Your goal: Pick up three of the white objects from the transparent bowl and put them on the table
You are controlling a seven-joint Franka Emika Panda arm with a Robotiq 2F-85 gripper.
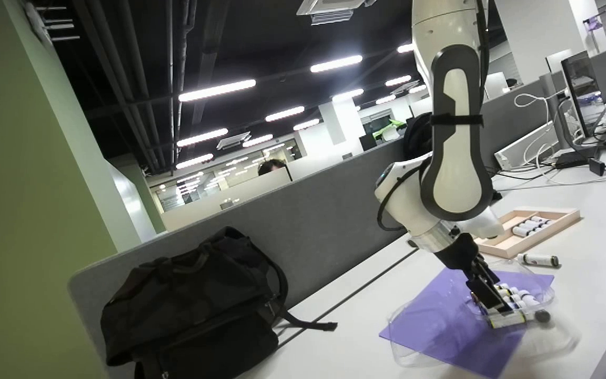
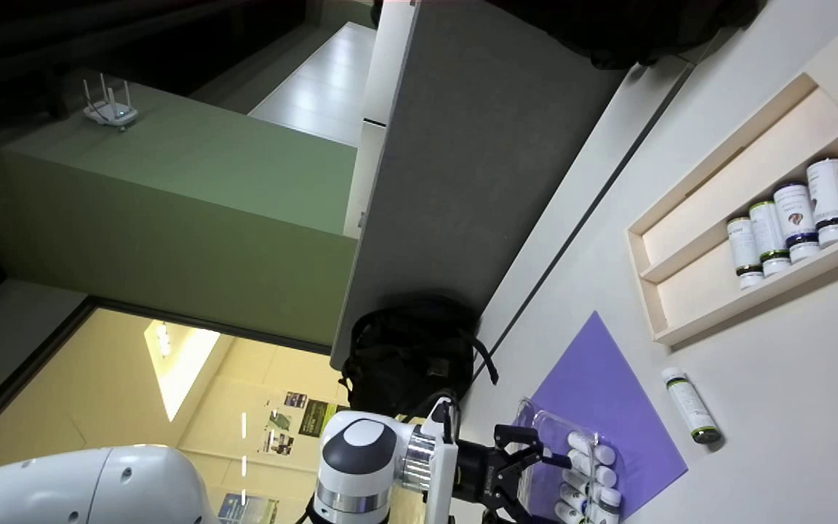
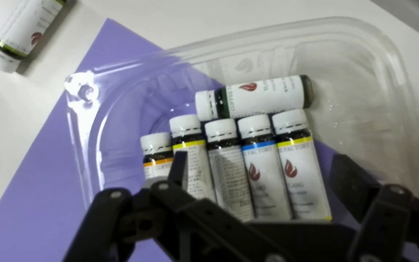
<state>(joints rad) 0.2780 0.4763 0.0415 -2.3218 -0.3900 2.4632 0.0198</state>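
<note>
Tool [image 3: 260, 160] spread wide, gripping nothing, over white bottles [image 3: 266, 174] in transparent bowl [image 3: 358, 80]; loose bottle [image 3: 27, 34] on counter [image 3: 16, 112]. Bottles presumably rigid, light, smooth, apt to roll; best hold: across mid-label, clear of caps.

Wrist view: close, looking down into transparent bowl [image 3: 351, 72]. Both exterior views, I note, sit farther back, tilted, sharing backpack [image 1: 192, 305], tray [image 2: 746, 171].

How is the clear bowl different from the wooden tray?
The bowl is see-through, while the tray is pale wood. The bowl's visible corners are rounded; the tray's are square. The bowl lies partly on the purple mat; the tray sits off it. Both hold white-labelled bottles.
</note>
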